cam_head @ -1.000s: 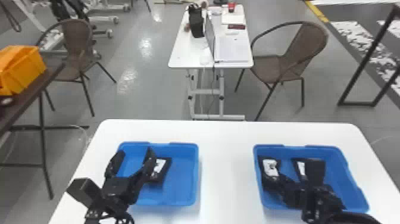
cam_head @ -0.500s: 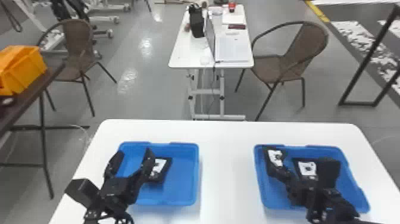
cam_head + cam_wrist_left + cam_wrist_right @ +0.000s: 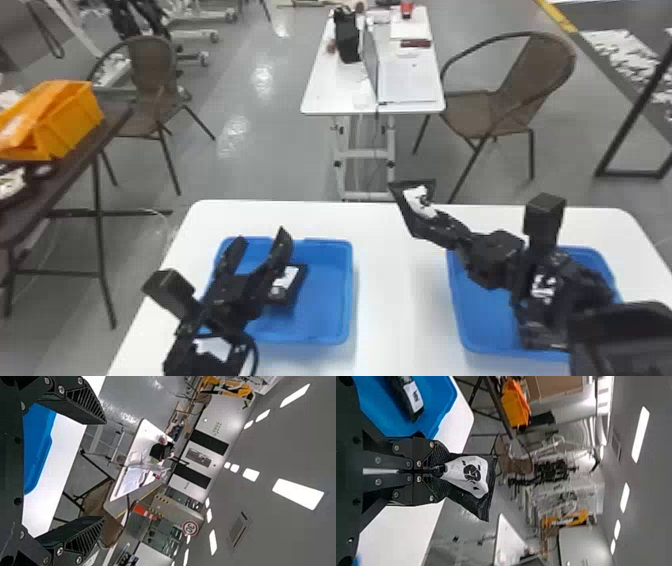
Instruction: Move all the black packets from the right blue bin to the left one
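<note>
A black plastic packet with a white label (image 3: pixel 419 201) is clamped in the robot's black right hand (image 3: pixel 441 471), raised to the right of the left blue plastic bin (image 3: pixel 327 292). The transfer looks midway; next calls for a leftward swing and release into the black left hand (image 3: pixel 262 237), its fingers apart above that bin.
</note>
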Tool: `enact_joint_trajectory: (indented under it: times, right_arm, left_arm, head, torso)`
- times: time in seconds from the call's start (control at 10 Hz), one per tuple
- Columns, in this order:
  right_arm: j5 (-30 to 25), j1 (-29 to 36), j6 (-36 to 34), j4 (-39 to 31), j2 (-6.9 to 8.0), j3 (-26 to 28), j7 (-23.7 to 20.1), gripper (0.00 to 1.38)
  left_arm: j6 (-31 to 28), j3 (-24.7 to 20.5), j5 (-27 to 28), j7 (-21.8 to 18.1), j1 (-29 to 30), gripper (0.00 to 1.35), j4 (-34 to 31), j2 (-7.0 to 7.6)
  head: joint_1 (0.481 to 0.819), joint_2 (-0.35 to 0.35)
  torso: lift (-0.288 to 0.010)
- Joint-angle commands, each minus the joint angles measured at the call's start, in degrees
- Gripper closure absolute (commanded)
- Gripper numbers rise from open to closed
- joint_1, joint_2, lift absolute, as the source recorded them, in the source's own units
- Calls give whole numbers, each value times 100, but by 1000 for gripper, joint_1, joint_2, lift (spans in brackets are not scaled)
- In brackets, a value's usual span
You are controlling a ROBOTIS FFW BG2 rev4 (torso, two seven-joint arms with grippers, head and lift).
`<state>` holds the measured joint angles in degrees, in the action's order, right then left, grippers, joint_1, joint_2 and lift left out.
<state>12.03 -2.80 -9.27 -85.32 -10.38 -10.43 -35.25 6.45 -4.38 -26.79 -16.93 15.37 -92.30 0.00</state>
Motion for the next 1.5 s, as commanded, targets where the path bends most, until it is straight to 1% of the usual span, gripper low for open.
enact_joint_trajectory:
  times: [0.0, 0.2, 0.3, 0.4, 0.5, 0.6, 0.8, 0.9, 1.0, 1.1, 1.2, 1.3, 1.4]
  right_arm:
    - [-17, -546, 399, 534, 36, -644, -105, 1282]
    - [493, -985, 575, 1035, -78, -1505, -70, 1282]
    - [616, -1170, 593, 1097, -148, -1857, 9, 1282]
    - [801, -1372, 610, 1185, -210, -2173, 27, 1282]
    - [950, -1521, 619, 1211, -245, -2393, 45, 1282]
    - [1047, -1627, 619, 1220, -254, -2551, 71, 1282]
    - [1099, -1653, 619, 1264, -254, -2578, 97, 1282]
    - [1108, -1653, 619, 1281, -245, -2587, 124, 1282]
    - [1152, -1653, 628, 1316, -227, -2587, 132, 1282]
    - [1152, -1653, 637, 1343, -201, -2587, 150, 1282]
    - [1152, -1653, 680, 1422, -131, -2560, 150, 1282]
    - [1161, -1609, 733, 1492, -16, -2446, 150, 1282]
    - [1161, -1601, 768, 1554, 45, -2376, 150, 1282]
  left_arm:
    - [-786, 69, -301, -117, -184, 183, -315, -15]
    - [-1313, 157, -609, -275, -421, 183, -535, -15]
    - [-1542, 209, -872, -302, -509, 183, -570, -15]
    - [-1665, 262, -907, -337, -588, 183, -579, -15]
    - [-1832, 306, -899, -372, -676, 183, -579, -15]
    - [-1867, 332, -890, -372, -702, 183, -579, -15]
    - [-2166, 341, -907, -381, -729, 188, -579, -15]
    - [-2183, 341, -890, -381, -746, 292, -579, -15]
    - [-2341, 324, -890, -363, -755, 1021, -614, -15]
    - [-2394, 324, -987, -337, -755, 1167, -614, -15]
    - [-2394, 332, -1118, -337, -746, 1202, -614, -15]
    - [-2297, 324, -1162, -355, -737, 1202, -614, -15]
    - [-2245, 324, -1180, -363, -737, 1202, -614, -15]
  head:
    - [695, 159]
    - [695, 184]
    - [695, 194]
    - [695, 203]
    - [695, 209]
    - [695, 211]
    - [695, 214]
    - [695, 210]
    - [695, 207]
    - [695, 206]
    - [695, 205]
    - [695, 205]
    - [695, 207]
  torso:
    - [0]
    - [0]
    - [0]
    - [0]
    - [0]
    - [0]
    - [0]
    - [0]
    - [0]
    - [0]
    - [0]
    - [0]
    - [0]
